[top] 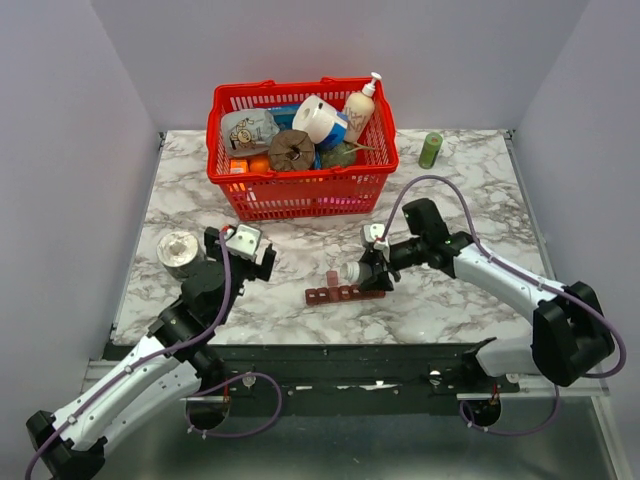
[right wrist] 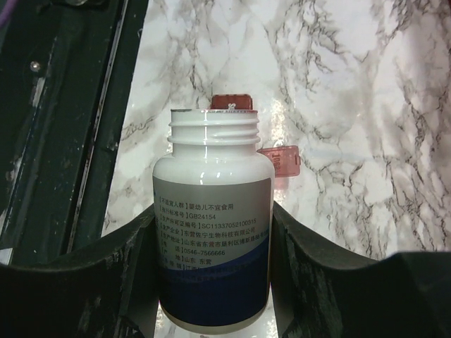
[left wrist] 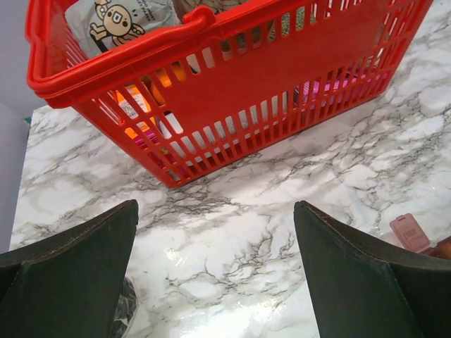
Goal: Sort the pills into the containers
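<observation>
The containers [top: 345, 294] are a dark red strip of small compartments lying on the marble table [top: 300, 320] in front of the basket. One of their lids stands open in the right wrist view [right wrist: 280, 160], and one lid edge shows at the right of the left wrist view [left wrist: 409, 232]. My right gripper [top: 366, 268] [right wrist: 211, 218] is shut on an uncapped white bottle [top: 352, 272] [right wrist: 211, 232] with a blue-grey label, tipped with its mouth over the strip. No pills show. My left gripper [top: 240, 245] [left wrist: 216, 211] is open over bare table, left of the strip.
A red mesh basket [top: 300, 190] [left wrist: 232, 91] full of packets and bottles stands at the back. A silvery roll [top: 178, 250] lies beside my left arm. A small green bottle [top: 430, 150] stands at the back right.
</observation>
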